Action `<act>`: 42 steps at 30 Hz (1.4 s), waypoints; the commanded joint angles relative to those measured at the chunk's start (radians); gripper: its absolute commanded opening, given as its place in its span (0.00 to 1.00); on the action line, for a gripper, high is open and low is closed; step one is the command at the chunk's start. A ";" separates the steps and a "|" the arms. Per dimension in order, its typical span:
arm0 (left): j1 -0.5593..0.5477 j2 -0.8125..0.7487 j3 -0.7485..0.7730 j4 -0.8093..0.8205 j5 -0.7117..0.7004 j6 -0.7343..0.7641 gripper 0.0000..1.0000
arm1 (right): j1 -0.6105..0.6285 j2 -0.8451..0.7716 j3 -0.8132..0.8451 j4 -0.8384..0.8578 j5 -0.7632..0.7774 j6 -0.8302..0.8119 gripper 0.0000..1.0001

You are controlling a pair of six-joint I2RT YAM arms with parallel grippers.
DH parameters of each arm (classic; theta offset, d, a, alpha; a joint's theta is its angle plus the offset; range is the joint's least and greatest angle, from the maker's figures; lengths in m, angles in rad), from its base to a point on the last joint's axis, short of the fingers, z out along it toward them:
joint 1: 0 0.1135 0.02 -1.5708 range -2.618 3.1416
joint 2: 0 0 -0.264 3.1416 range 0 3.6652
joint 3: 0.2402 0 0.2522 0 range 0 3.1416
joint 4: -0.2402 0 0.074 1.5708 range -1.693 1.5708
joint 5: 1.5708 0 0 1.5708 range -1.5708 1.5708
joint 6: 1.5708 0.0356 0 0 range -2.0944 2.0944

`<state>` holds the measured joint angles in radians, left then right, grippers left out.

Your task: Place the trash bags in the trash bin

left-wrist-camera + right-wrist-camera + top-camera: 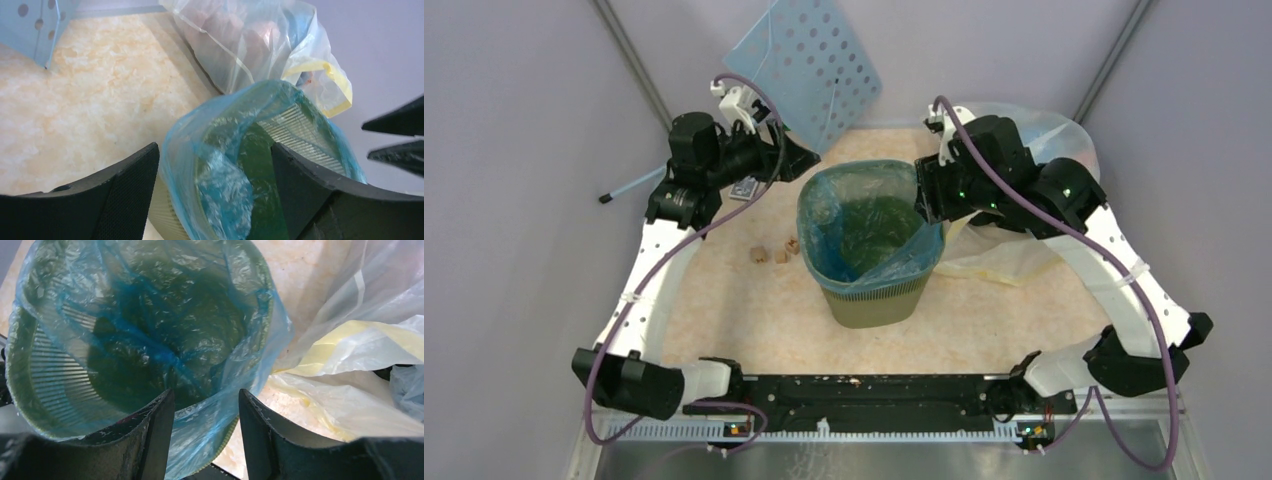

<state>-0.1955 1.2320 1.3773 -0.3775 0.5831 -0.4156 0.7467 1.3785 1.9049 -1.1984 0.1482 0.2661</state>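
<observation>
Trash bag (869,228) sits inside trash bin (879,300) at desk (744,320) centre, edge draped over right rim. Left fingers (125,195) wide apart, empty, near bin. Right fingers (145,435) part-open, near bag edge at rim.

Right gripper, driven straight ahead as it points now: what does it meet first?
Most likely the trash bag where it folds over the rim of the trash bin; that fold lies beyond the open fingers of the right gripper. Depth is unclear, so they may already touch.
</observation>
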 commanded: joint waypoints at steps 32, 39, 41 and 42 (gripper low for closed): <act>-0.313 0.406 0.497 -0.506 -0.356 0.601 0.50 | 0.185 -0.065 -0.025 0.015 0.168 0.081 0.50; -0.315 0.413 0.491 -0.502 -0.352 0.595 0.25 | 0.184 -0.064 -0.044 0.035 0.180 0.077 0.51; -0.315 0.407 0.483 -0.506 -0.371 0.594 0.20 | 0.184 -0.059 -0.035 0.034 0.190 0.076 0.51; -0.314 0.404 0.477 -0.510 -0.378 0.592 0.17 | 0.184 -0.056 -0.032 0.034 0.196 0.076 0.51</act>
<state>-0.5053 1.6485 1.8782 -0.8864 0.2405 0.1875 0.9272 1.3270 1.8633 -1.2007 0.3191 0.3374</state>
